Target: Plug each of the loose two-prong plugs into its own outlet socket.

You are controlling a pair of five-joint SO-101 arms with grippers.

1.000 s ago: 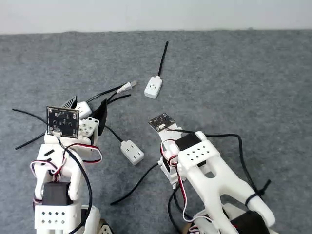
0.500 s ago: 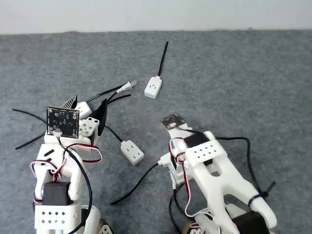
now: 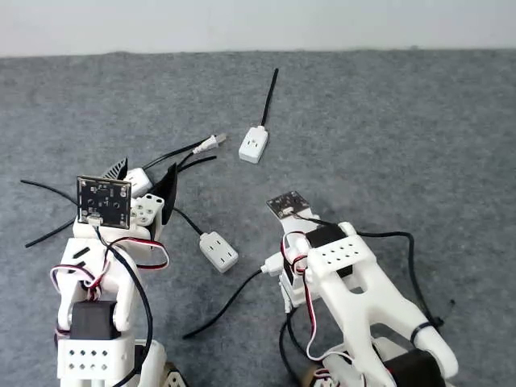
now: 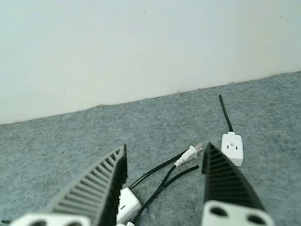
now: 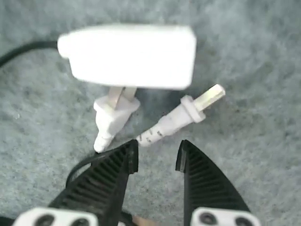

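Note:
A loose white two-prong plug (image 3: 211, 143) (image 4: 189, 153) on a black cable lies beside a white outlet socket (image 3: 253, 144) (image 4: 232, 148). My left gripper (image 3: 147, 171) (image 4: 165, 148) stands open short of them, over a small white block (image 3: 137, 181) (image 4: 126, 205). A second socket (image 3: 218, 250) lies mid-table. In the right wrist view, my right gripper (image 5: 157, 150) is open just above the carpet, close to a loose plug (image 5: 181, 120) with its prongs pointing away. Beside it another plug (image 5: 114, 115) has its prongs against a white socket block (image 5: 129, 55). A white plug (image 3: 270, 266) pokes out from under the right arm.
Black cables (image 3: 165, 155) trail across the grey carpet (image 3: 387, 129) around the left arm. Another cable (image 3: 222, 306) runs from the right arm toward the front. A pale wall (image 4: 141, 42) borders the far edge. Open carpet lies at the back right.
The right arm has shifted to the right and slightly toward the front, uncovering a white plug at its left side. The left arm and the sockets have stayed put.

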